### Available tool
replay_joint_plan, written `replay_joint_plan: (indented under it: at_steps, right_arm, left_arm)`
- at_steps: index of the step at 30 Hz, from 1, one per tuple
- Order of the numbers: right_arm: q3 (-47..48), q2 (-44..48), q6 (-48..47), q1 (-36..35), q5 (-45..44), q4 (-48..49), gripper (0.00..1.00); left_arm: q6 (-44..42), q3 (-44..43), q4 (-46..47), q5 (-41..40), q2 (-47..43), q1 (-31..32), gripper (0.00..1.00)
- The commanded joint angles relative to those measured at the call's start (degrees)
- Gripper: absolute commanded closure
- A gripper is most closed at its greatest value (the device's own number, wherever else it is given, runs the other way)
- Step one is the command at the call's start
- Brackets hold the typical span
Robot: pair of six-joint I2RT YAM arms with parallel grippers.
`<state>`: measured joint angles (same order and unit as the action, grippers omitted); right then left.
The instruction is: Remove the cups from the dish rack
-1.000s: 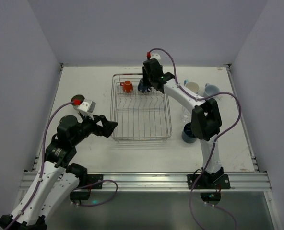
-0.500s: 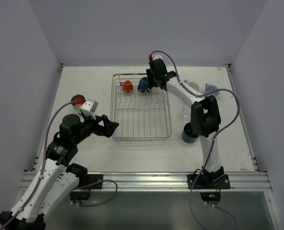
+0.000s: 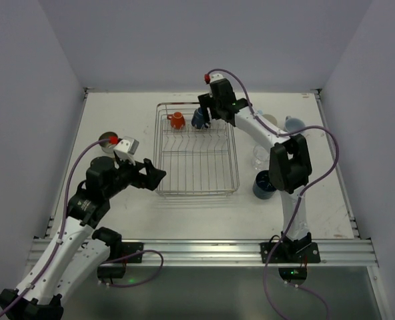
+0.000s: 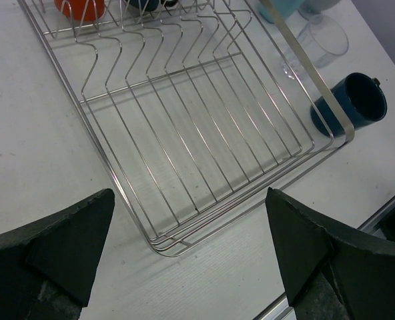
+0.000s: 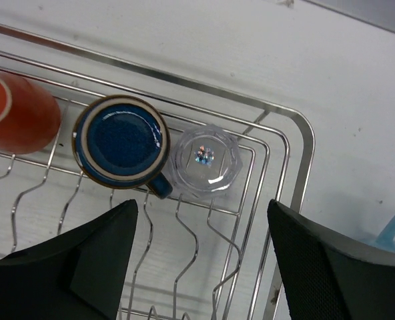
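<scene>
Right gripper (image 5: 201, 217) has edged over the dish rack's (image 3: 197, 167) corner, jaws apart: clear glass (image 5: 204, 160) dead ahead, dark blue mug (image 5: 121, 141) leftward.

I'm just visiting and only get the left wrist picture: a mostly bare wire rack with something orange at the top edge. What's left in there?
Observer: Three pieces in the far row: an orange mug, a dark blue mug and a clear glass in the dish rack's far right corner.
Operator: Is the other arm busy?
Observer: The right gripper hovers above the dark blue mug and the clear glass, open, holding nothing.
Operator: Are those two touching?
Observer: The mug's handle sits right beside the glass; whether they touch, I cannot tell.
</scene>
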<state>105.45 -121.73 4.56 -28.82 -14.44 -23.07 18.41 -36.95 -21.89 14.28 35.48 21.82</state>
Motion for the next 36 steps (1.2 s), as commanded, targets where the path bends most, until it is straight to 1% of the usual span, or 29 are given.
replay_joint_plan:
  at_steps: [1, 2, 3, 5, 6, 12, 15, 19, 29, 36]
  right_arm:
    - [5.1, 3.2, -4.1, 0.2, 6.2, 0.0, 0.17]
    - [6.2, 1.5, -5.4, 0.2, 9.8, -0.7, 0.16]
    - [7.3, 0.6, -6.5, 0.2, 11.8, -1.3, 0.14]
    - [10.3, -2.3, -7.1, 0.3, 15.6, -2.5, 0.14]
    - [13.2, -3.4, -7.1, 0.2, 16.3, -3.2, 0.13]
    - [20.4, -8.2, -6.8, 1.0, 19.0, -5.0, 0.13]
    - [23.0, -10.0, -6.1, 1.5, 20.8, -6.0, 0.13]
    - [23.3, -11.7, -5.3, 1.5, 23.2, -6.8, 0.13]
    - [23.4, -14.6, -5.3, 1.5, 21.0, -6.5, 0.14]
    - [25.2, -17.4, -6.1, 1.6, 20.1, -7.4, 0.09]
  left_arm:
    - [-0.8, -1.5, 0.9, -0.1, 0.1, -0.5, 0.0]
    - [-0.9, -1.5, 0.9, -0.1, 0.2, -0.6, 0.0]
    - [-0.9, -1.5, 0.9, -0.1, 0.3, -0.6, 0.0]
    - [-0.8, -1.5, 0.9, 0.0, 0.6, -0.8, 0.0]
    - [-0.9, -1.5, 0.9, 0.0, 0.7, -0.9, 0.0]
    - [-0.9, -1.4, 0.9, 0.1, 1.5, -1.5, 0.0]
    - [-0.9, -1.4, 0.9, 0.1, 1.8, -1.8, 0.0]
    - [-0.9, -1.4, 0.9, 0.1, 2.0, -2.1, 0.0]
    - [-0.9, -1.4, 0.9, 0.2, 2.3, -2.4, 0.0]
    - [-0.9, -1.4, 0.9, 0.2, 2.4, -2.7, 0.0]
